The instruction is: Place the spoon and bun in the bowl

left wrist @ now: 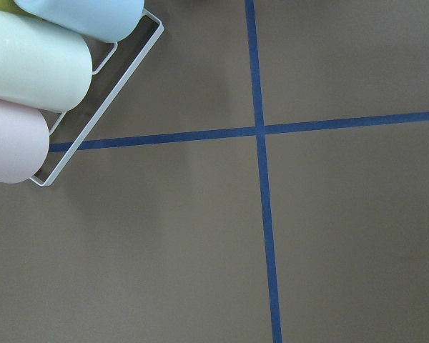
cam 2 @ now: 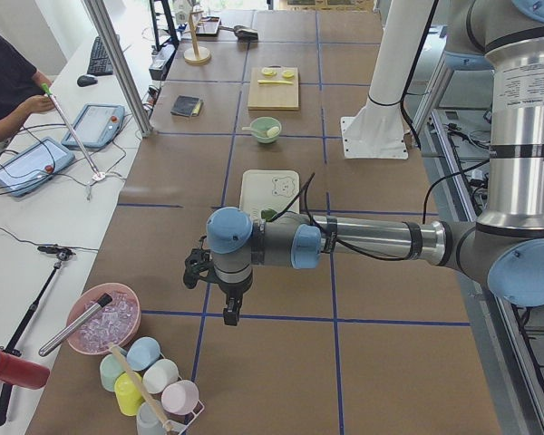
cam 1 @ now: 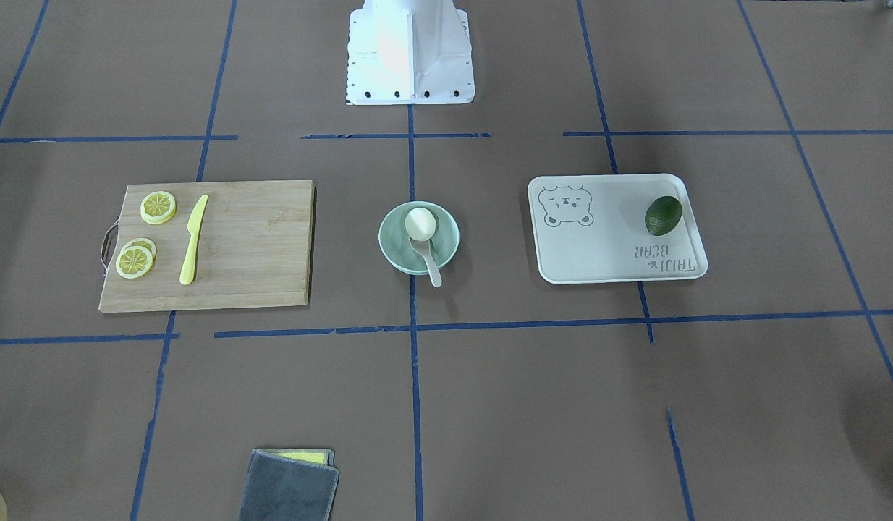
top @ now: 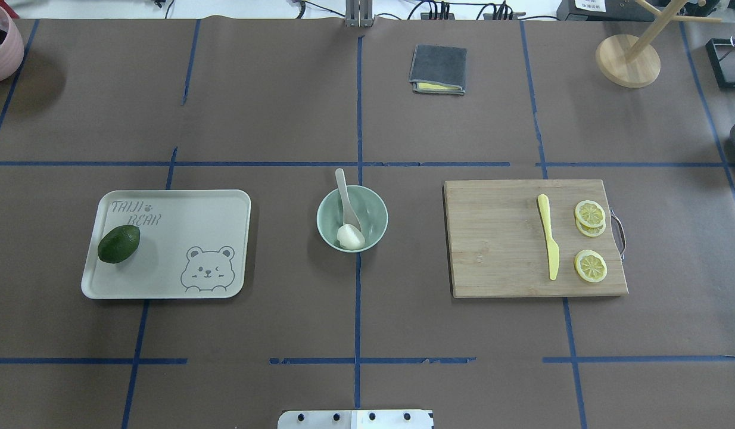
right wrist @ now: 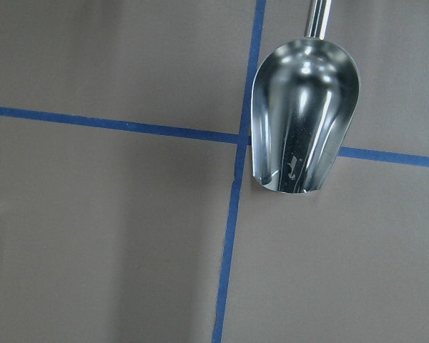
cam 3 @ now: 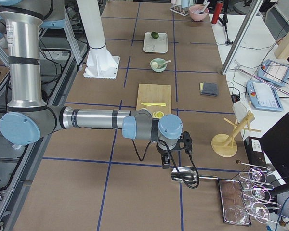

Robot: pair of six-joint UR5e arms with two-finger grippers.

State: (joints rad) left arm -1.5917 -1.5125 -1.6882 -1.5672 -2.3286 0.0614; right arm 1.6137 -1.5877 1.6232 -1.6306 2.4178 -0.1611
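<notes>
On brown paper (cam 1: 490,376), a smooth round bowl (cam 1: 390,247) holds domed bun (cam 1: 421,223), spoon (cam 1: 431,265).

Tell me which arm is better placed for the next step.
Neither: the bun and spoon already lie in the central bowl; left gripper and right gripper hang far off at opposite ends.

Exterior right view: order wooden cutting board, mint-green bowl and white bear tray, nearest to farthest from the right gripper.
1. Wooden cutting board, just beyond the right gripper.
2. Round mint-green bowl, mid-table.
3. White rectangular bear tray, farthest.
</notes>
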